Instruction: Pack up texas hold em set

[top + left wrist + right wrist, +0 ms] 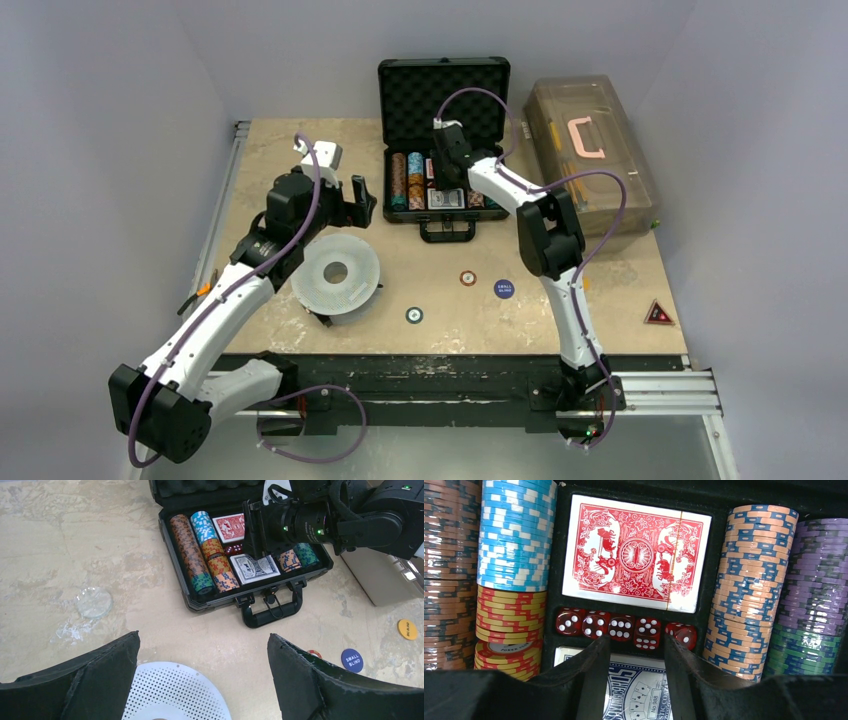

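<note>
Right gripper (636,647) is hovering half-open, empty, dice (621,627) just ahead of its jaws, likely wanting a straight lift clear; left gripper (202,640) is gaping empty.

Extras on the table (270,170)
White perforated disc (336,272) lower left; brown toolbox (590,160) upper right; red triangle (658,314), perhaps a sticker, right.

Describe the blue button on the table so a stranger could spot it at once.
Find the open black briefcase at the far side. On the tabletop nearer than its handle lie a few small discs. The blue button is the only solid dark blue one, lettered SMALL BLIND in white, right of a red-rimmed disc.
</note>
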You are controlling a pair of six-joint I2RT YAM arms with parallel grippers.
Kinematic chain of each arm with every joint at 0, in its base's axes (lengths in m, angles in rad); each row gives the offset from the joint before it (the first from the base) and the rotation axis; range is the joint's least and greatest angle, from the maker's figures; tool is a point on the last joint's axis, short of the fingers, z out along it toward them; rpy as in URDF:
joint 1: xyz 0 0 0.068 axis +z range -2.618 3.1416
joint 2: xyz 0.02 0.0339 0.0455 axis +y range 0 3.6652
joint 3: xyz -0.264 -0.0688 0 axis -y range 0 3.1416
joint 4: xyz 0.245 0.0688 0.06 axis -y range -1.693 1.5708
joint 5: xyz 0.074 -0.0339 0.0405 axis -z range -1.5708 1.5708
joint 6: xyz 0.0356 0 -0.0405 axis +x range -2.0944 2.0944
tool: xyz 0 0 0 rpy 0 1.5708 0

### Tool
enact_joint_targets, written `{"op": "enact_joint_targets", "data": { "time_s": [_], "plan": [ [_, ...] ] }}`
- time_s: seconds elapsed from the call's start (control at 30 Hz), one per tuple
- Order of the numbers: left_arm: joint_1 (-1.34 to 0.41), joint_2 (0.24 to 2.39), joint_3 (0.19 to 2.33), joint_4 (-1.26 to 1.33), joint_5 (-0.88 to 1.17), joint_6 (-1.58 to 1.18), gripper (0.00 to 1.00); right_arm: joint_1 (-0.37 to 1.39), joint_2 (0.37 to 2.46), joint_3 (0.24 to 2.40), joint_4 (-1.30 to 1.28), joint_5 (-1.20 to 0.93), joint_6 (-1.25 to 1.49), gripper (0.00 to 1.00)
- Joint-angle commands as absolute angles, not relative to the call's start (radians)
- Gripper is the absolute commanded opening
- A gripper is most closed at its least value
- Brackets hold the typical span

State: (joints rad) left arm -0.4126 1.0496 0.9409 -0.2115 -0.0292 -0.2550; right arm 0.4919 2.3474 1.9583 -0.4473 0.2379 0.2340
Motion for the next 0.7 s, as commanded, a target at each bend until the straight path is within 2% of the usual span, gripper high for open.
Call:
{"op": "enact_joint_targets", "data": {
  "time_s": [0.0,0.03,0.13,0.2,0.37,0.57,0.67],
  "plan": [
    [-0.411,1.052,0.985,-0.199,-0.013,-0.279,0.95,0.487,2.299,1.96,-0.427,0.244,0.215,0.42],
    [-0.411,1.052,0.985,-0.199,-0.012,-0.278,0.95,0.487,2.304,1.972,-0.436,0.256,0.212,0.42],
    [-0.411,1.056,0.986,-0.201,-0.009,-0.279,0.95,0.486,2.32,1.989,-0.451,0.284,0.213,0.31],
    [-0.411,1.058,0.986,-0.199,-0.008,-0.281,0.95,0.487,2.327,1.991,-0.45,0.291,0.217,0.28],
    [-0.41,1.059,0.987,-0.2,-0.005,-0.282,0.95,0.487,2.339,1.992,-0.444,0.312,0.218,0.28],
    [-0.411,1.062,0.988,-0.202,-0.005,-0.284,0.95,0.481,2.362,2.03,-0.455,0.305,0.213,0.2],
    [-0.411,1.063,0.988,-0.201,-0.005,-0.285,0.95,0.48,2.37,2.041,-0.454,0.294,0.2,0.24]
  ]
}}
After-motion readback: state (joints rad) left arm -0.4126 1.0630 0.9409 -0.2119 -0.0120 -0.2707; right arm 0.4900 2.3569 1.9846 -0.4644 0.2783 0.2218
